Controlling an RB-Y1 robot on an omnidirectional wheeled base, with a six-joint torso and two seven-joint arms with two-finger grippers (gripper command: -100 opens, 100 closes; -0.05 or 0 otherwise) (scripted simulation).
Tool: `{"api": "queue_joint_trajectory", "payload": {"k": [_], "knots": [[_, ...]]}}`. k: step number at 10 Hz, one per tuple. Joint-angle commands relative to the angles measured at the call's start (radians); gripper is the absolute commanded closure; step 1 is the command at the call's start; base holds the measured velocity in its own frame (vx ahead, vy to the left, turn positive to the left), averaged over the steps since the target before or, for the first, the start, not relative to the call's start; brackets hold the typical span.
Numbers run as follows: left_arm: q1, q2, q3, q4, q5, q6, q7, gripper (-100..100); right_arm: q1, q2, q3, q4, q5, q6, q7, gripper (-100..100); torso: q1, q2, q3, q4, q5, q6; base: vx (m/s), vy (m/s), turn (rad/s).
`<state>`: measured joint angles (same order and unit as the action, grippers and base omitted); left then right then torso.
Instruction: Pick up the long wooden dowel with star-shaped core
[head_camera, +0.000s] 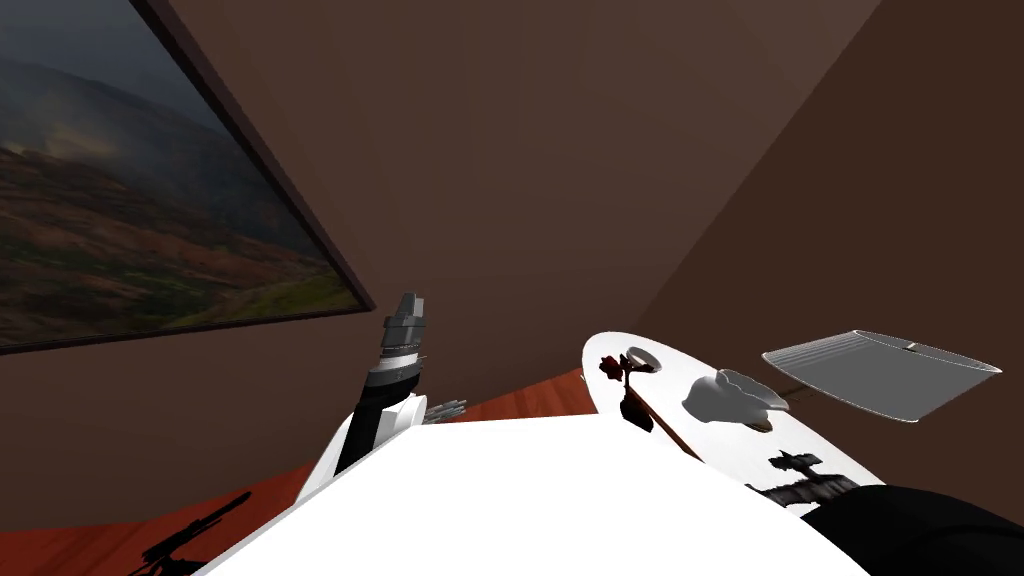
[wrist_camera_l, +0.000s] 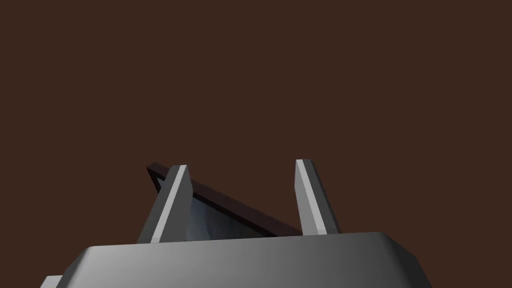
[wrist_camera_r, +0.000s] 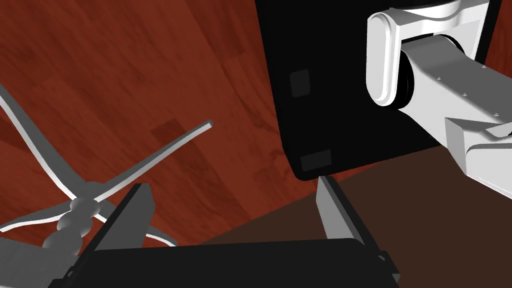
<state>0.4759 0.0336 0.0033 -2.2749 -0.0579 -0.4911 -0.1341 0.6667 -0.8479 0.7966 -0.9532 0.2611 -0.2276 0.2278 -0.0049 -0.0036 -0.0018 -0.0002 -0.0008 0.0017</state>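
Head view: long thin brown wooden dowel (head_camera: 666, 425) lies on white oval tabletop (head_camera: 730, 447), beside white bowl (head_camera: 735, 396). Likely light, stiff, roll-prone; grasp mid-length. Left gripper (wrist_camera_l: 242, 167) and right gripper (wrist_camera_r: 232, 185): released, empty.

Overall: dim, brown walls (head_camera: 560, 180) soak up the light, every edge crisp, no blur.
Counter (head_camera: 810, 440): brightest patch, stark white, hard black shadows lie across it.
Floor (head_camera: 60, 550): red-brown, a sharp jagged shadow near the left corner.
Lens: very wide, wall lines splay toward the corners, head view tilts.
Left pincer (wrist_camera_l: 241, 165): thin edges catch light, faces stay grey.
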Motion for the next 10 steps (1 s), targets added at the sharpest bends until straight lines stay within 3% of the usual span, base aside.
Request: {"api": "queue_joint_trajectory", "payload": {"k": [1,2,5,7,10], "knots": [[0.000,0.000,0.000,0.000,0.000,0.000,0.000,0,-0.014,-0.035,0.021,0.038,0.007,0.013,-0.010,-100,0.000,0.000,0.000,0.000,0.000,0.000,0.026,-0.030,0.218],[0.000,0.000,0.000,0.000,0.000,0.000,0.000,0,-0.014,-0.035,0.021,0.038,0.007,0.013,-0.010,-100,-0.001,-0.001,0.000,0.000,0.000,-0.001,0.022,-0.038,0.128],[0.000,0.000,0.000,0.000,0.000,0.000,0.000,0,-0.084,-0.090,0.060,0.145,0.023,0.004,-0.029,-100,-0.003,-0.002,-0.001,0.000,-0.001,-0.001,0.036,-0.077,0.299],[0.000,0.000,0.000,0.000,0.000,0.000,0.000,0,-0.084,-0.090,0.060,0.157,0.023,0.004,-0.029,-100,-0.005,-0.002,-0.001,0.000,-0.002,0.000,0.024,-0.072,0.032],[0.000,0.000,0.000,0.000,0.000,0.000,0.000,0,-0.166,-0.118,0.083,0.235,0.034,-0.011,-0.049,-100,-0.004,-0.001,-0.001,0.000,-0.001,-0.001,0.030,-0.086,0.241]]}}
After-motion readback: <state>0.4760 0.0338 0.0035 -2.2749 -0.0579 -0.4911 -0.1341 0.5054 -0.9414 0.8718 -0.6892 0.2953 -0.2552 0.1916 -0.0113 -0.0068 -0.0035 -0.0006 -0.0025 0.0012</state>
